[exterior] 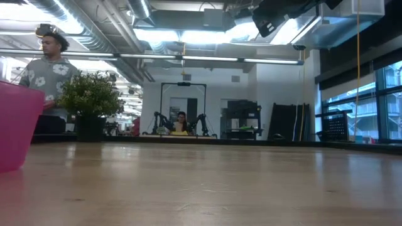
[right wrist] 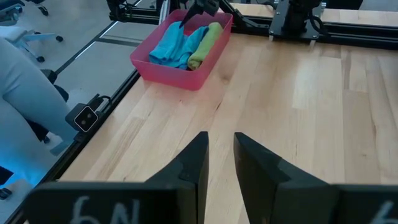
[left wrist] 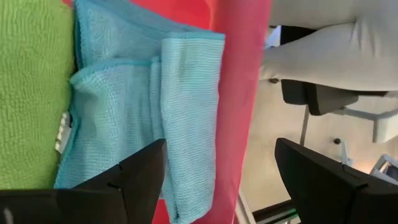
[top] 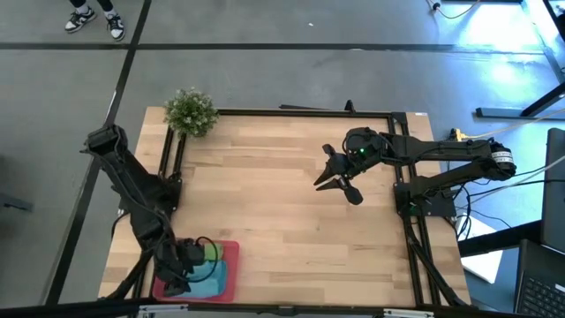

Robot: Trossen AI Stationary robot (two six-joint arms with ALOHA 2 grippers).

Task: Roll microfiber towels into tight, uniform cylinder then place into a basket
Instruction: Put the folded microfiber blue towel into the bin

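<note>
Pink-red plastic basket [top: 231, 265] sits at the near left corner of the wooden table [top: 282, 203], its long side running left to right. Inside it lie both towels. The blue towel [top: 214, 281] takes the near part and the side toward the table's left edge; in the left wrist view it shows loose folds and one hemmed edge against the basket wall, bunched and not a tidy cylinder. The green towel [top: 212, 252] lies at the far side of the basket, touching the blue one. In the right wrist view the green towel [right wrist: 205, 43] reads as a rolled cylinder lying lengthwise along the basket's long side, with the blue towel [right wrist: 177, 45] crumpled beside it.

Left gripper [top: 183, 269] hangs over the basket, directly above the blue towel. Its fingers [left wrist: 134, 180] are spread wide, one over the blue cloth, the other out past the basket wall; nothing is between them.

Right gripper [top: 340, 185] is farther off, above bare wood right of the table's centre, well apart from the basket. Its fingers [right wrist: 193, 165] stand close together with a narrow gap, pinching nothing.

A small potted plant [top: 191, 112] stands at the far left corner of the table. Beyond the table, the low view shows a person [exterior: 50, 75] standing behind the plant and another seated farther back in the room.
</note>
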